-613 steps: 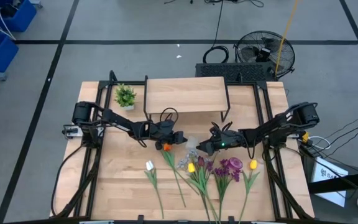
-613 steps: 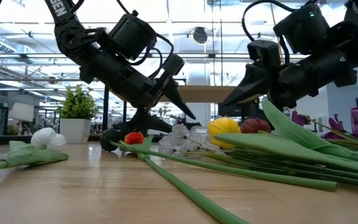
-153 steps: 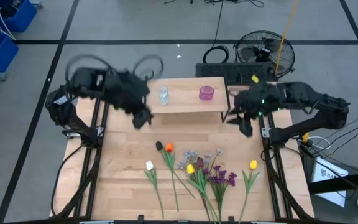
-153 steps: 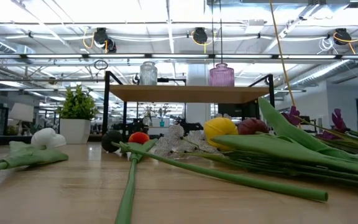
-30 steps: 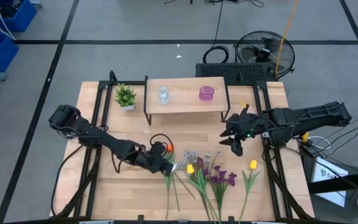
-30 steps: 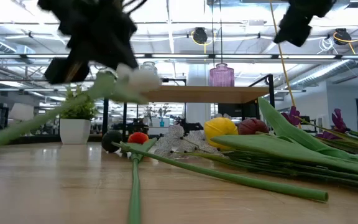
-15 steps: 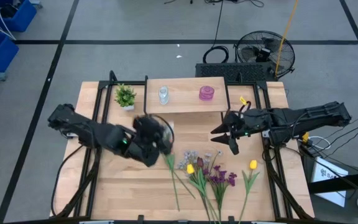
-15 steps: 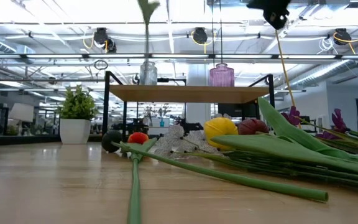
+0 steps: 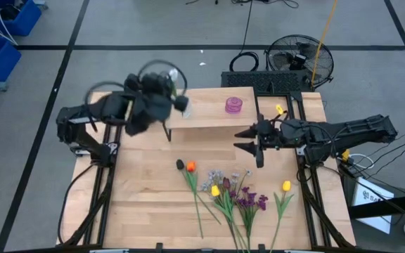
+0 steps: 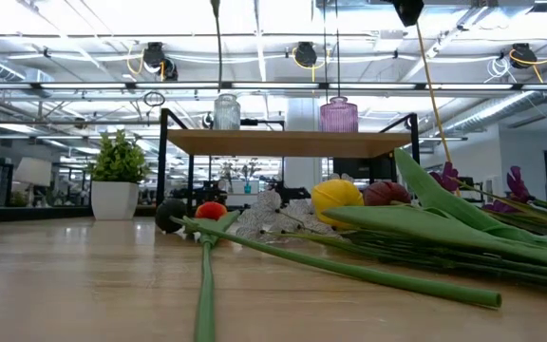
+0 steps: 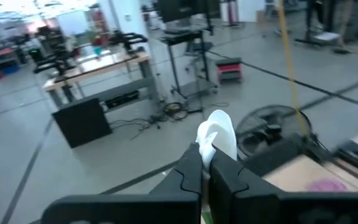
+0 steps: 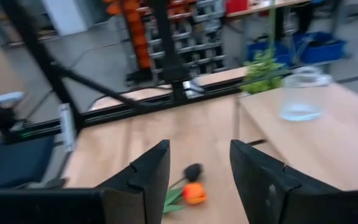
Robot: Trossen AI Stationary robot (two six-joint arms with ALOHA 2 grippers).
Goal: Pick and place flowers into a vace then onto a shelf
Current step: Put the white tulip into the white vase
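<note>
My left gripper is raised over the shelf's left end, shut on a white tulip. The tulip's thin stem hangs down toward the clear vase, which stands on the shelf. My right gripper hovers open and nearly level off the shelf's right front corner, holding nothing. The other flowers lie on the tabletop in front of the shelf. Among them are an orange tulip, yellow tulips and purple blooms. My left gripper pinches the white tulip between its two fingers right under the bloom's base; the bloom sticks out past the fingertips. The fingers themselves hide the stem where they hold it. The tulip is lifted clear of the table. Its stem hangs upright, lower end near the vase's mouth.
A pink vase stands on the shelf's right half. A small potted plant sits on the table to the left of the shelf. A fan and cables lie on the floor beyond the far edge. Bare tabletop lies at the near left.
My left gripper has lifted the white tulip off the table and carried it up and toward the far edge, over the shelf's left end. It has turned from pointing down to almost level, and the stem now hangs upright. My right gripper has tipped up toward level.
</note>
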